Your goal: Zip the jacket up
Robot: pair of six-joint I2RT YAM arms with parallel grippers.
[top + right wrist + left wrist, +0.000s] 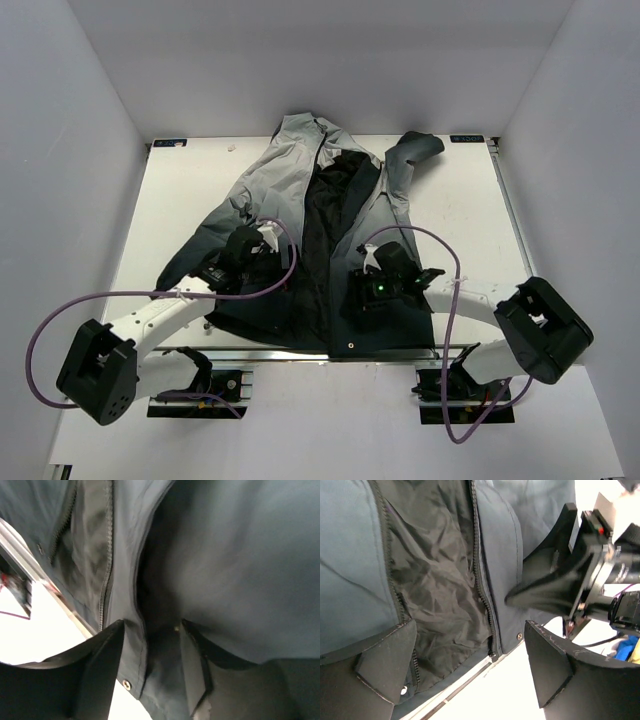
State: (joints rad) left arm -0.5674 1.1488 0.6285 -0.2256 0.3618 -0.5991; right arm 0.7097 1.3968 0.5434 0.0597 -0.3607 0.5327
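The jacket point(285, 165) lies open on the white table point(190, 200), hood at the far side, black lining point(325, 215) showing down the middle. My left gripper point(245, 250) is over the dark left panel; in the left wrist view it point(470, 640) is wide open and empty above the lining point(435, 580), with the zipper's lower end point(492, 655) at the hem between the fingers. My right gripper point(385, 285) is on the right panel near the hem. In the right wrist view it point(152, 630) is partly open, with the jacket's front edge and its snap point(126, 683) between the fingers.
White walls close in the table on three sides. A metal rail point(330, 352) runs along the near edge under the hem. Purple cables point(290, 255) loop over both arms. My right gripper's body point(580, 575) is close on the right in the left wrist view.
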